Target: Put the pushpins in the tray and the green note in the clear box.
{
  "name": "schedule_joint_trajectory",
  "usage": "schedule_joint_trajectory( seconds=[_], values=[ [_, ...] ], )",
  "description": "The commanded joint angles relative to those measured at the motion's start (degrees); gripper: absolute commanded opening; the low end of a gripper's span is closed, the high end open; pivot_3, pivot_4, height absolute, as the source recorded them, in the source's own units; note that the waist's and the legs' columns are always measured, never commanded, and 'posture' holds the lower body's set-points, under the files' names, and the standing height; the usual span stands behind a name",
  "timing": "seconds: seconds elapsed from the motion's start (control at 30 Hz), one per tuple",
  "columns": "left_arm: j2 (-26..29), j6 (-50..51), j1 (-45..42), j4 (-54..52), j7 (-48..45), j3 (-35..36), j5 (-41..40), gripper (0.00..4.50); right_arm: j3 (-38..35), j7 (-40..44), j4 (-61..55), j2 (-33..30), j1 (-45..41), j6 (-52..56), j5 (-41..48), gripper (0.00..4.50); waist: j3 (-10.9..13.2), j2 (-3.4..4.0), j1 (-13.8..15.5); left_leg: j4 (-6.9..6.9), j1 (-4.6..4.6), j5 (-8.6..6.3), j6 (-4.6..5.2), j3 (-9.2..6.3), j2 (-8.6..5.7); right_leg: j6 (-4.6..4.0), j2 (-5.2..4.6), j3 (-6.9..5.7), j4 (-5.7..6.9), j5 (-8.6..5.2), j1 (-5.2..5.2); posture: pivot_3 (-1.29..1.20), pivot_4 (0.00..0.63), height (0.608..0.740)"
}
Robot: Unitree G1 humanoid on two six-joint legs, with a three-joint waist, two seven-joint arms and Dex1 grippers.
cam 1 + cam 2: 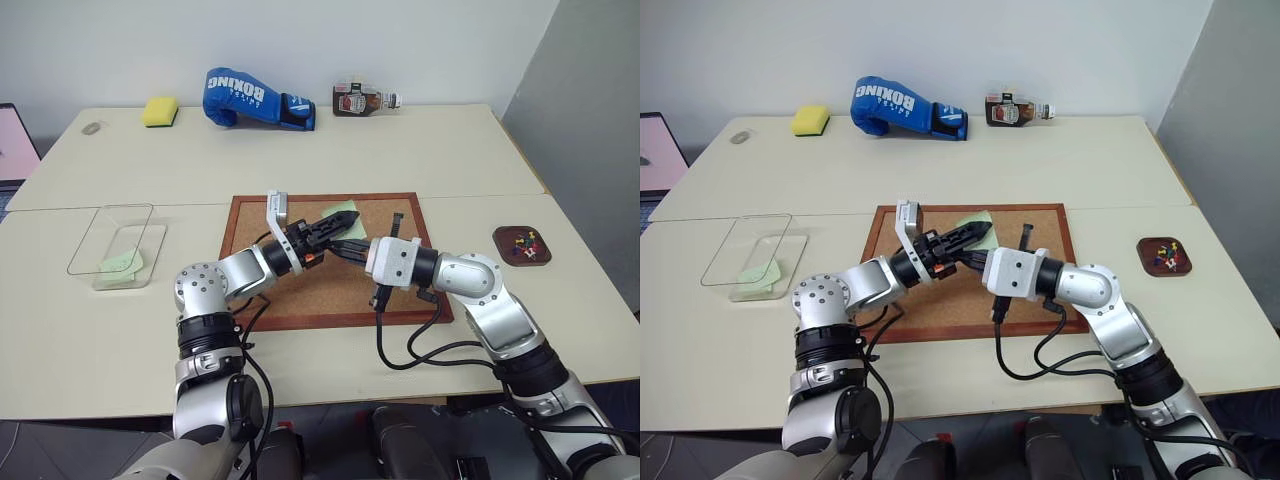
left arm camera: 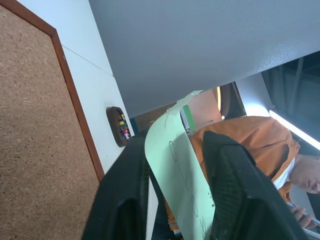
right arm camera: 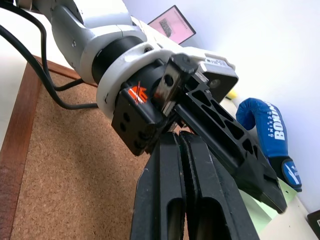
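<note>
The green note [image 2: 175, 165] stands upright above the cork board [image 1: 250, 225], between the fingers of my left gripper [image 1: 350, 223]. One finger [image 2: 125, 200] lies against the paper and the other finger [image 2: 235, 190] is a small gap away. My right gripper [image 1: 340, 246] is shut, its tips tucked under the left fingers; whether it pinches the note is hidden. The clear box [image 1: 100, 215] sits at the left with another green note [image 1: 122, 264] inside. The reddish-brown tray [image 1: 500, 236] at the right holds the pushpins [image 1: 524, 245].
A blue boxing glove [image 1: 255, 100], a yellow sponge [image 1: 159, 111] and a bottle [image 1: 362, 98] lie along the table's far edge. A screen [image 1: 15, 140] stands at the far left. A person in orange [image 2: 250, 145] is beyond the table.
</note>
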Motion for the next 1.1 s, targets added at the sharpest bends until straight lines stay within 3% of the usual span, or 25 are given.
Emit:
schedule_joint_trajectory(
  seconds=[0.03, 0.17, 0.4, 0.7, 1.1],
  values=[
    [1.0, -1.0, -1.5, -0.4, -1.2, -0.6, -1.2, 0.7, -1.6, -0.5, -1.2, -0.1, -0.6, -0.1, 0.6, 0.0, 0.0, 0.0, 0.0, 0.0, 0.0, 0.0, 0.0, 0.0, 0.0, 0.0, 0.0, 0.0, 0.0, 0.0, 0.0, 0.0, 0.15, 0.74],
    [1.3, -1.5, -1.8, 0.0, -1.4, -0.9, -1.3, 0.05, -1.9, -0.9, -0.6, 0.1, -0.7, 0.1, 0.6, 0.0, 0.0, 0.0, 0.0, 0.0, 0.0, 0.0, 0.0, 0.0, 0.0, 0.0, 0.0, 0.0, 0.0, 0.0, 0.01, 0.0, 0.15, 0.74],
    [1.9, -1.7, -1.6, -0.3, -2.0, -2.2, -0.4, 0.05, -2.1, -1.5, -0.7, 0.4, -0.8, 1.0, 1.2, 0.0, 0.0, 0.0, 0.0, 0.01, 0.0, 0.0, 0.0, 0.0, 0.0, 0.0, 0.0, 0.0, 0.02, 0.0, 0.01, 0.0, 0.15, 0.74],
    [5.9, -5.4, 0.0, 0.0, -8.0, -8.1, 3.8, 0.05, -6.4, -4.3, -10.7, 5.1, -0.5, 20.2, 11.2, 0.0, 0.0, 0.0, 0.0, 0.02, 0.01, 0.01, -0.01, -0.03, 0.01, -0.02, 0.0, -0.01, 0.08, 0.01, 0.0, 0.0, 0.15, 0.74],
    [7.1, -9.3, -0.9, 0.9, -12.7, -13.0, 8.1, 0.05, -10.7, -8.2, -15.8, 4.2, 1.3, 30.9, 14.8, 0.0, 0.0, 0.0, 0.1, 0.03, 0.0, 0.0, 0.0, -0.03, 0.0, -0.01, 0.0, -0.02, 0.07, 0.0, 0.01, 0.0, 0.15, 0.74]
  ],
)
